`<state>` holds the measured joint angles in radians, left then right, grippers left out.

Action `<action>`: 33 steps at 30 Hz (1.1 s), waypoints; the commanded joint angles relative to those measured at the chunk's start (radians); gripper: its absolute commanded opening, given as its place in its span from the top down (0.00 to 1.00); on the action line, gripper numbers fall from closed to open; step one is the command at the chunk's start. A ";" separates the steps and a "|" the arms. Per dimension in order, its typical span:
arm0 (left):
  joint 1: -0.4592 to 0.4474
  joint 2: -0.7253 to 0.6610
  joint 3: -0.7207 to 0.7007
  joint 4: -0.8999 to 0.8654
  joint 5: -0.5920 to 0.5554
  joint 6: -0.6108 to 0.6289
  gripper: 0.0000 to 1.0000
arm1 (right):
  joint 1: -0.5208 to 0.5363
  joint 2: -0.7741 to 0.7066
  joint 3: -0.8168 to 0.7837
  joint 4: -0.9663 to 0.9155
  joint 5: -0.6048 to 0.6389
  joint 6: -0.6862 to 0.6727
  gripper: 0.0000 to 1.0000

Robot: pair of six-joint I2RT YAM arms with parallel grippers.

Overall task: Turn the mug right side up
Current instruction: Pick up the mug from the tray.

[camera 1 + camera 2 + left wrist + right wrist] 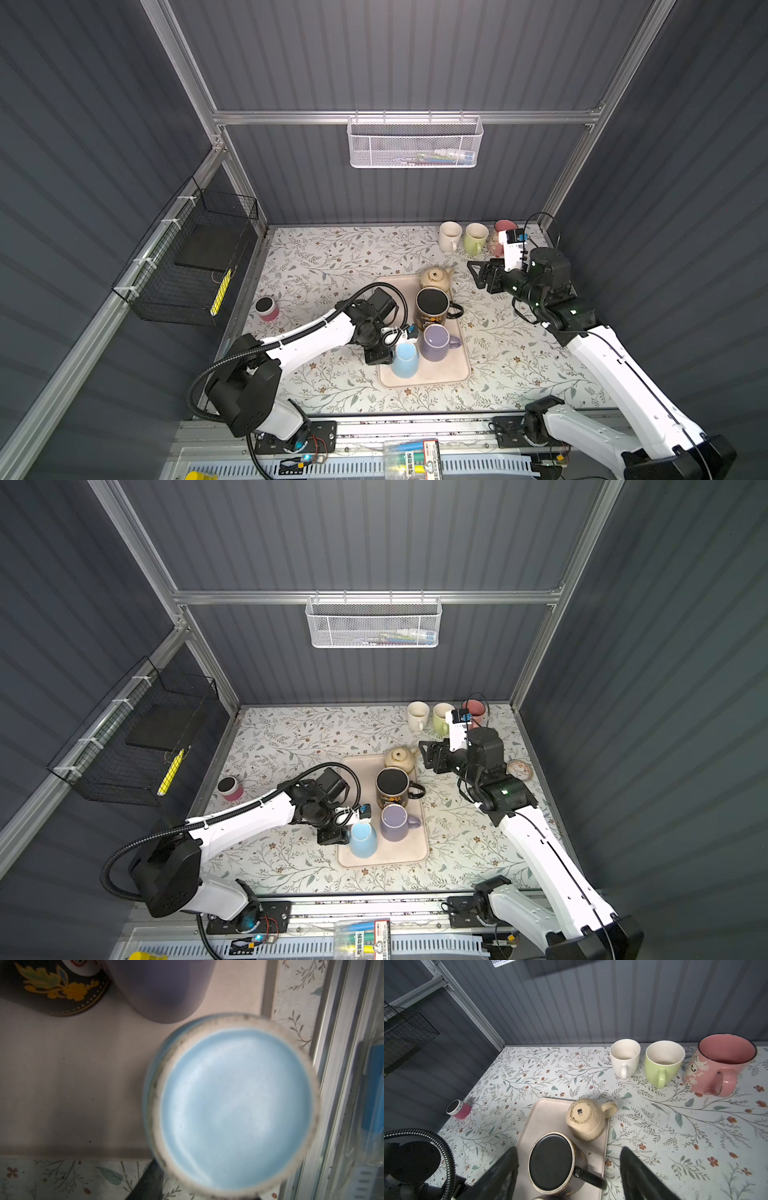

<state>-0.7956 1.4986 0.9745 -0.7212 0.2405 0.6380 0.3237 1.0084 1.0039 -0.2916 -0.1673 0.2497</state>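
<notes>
The blue mug (405, 360) stood base up on the near corner of the tray (453, 374), right against the left pincer (384, 356). One dark finger (145, 1184) showed beside the mug's base, but whether the jaws gripped it could not be told. Across the blue mug from that pincer stood one purple mug (435, 343), mouth up. Beyond it were one black mug (432, 307) and one cream mug (435, 279), both base up, making four mugs on one tray. The right pincer (474, 275) hung over the desk (332, 257) just beside the cream mug, jaws wide apart, holding nothing. Beyond it, by the back wall, three mugs stood upright in a row: white mug (450, 235), green mug (475, 237), pink mug (716, 1064). That made seven mugs.
</notes>
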 commanded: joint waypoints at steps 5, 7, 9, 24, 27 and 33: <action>-0.024 0.048 0.057 -0.050 0.003 0.029 0.69 | 0.005 -0.017 -0.020 0.016 0.018 -0.013 0.23; -0.028 0.052 0.062 -0.059 0.001 0.032 0.73 | 0.004 -0.021 -0.022 0.015 0.022 -0.014 0.23; -0.030 0.054 0.064 -0.067 -0.004 0.036 0.81 | 0.005 -0.025 -0.024 0.016 0.023 -0.013 0.23; -0.039 -0.121 0.021 0.060 0.003 -0.004 1.00 | 0.002 -0.046 -0.038 0.034 0.003 0.002 0.23; -0.039 -0.171 0.008 0.104 0.006 -0.025 1.00 | 0.003 -0.045 -0.039 0.041 -0.013 0.010 0.23; -0.039 -0.251 -0.011 0.172 0.003 -0.058 1.00 | 0.003 -0.053 -0.049 0.059 -0.046 0.026 0.23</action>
<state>-0.8307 1.2926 0.9695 -0.6296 0.2104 0.6117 0.3233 0.9703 0.9695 -0.2630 -0.1837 0.2626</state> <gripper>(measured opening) 0.158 0.769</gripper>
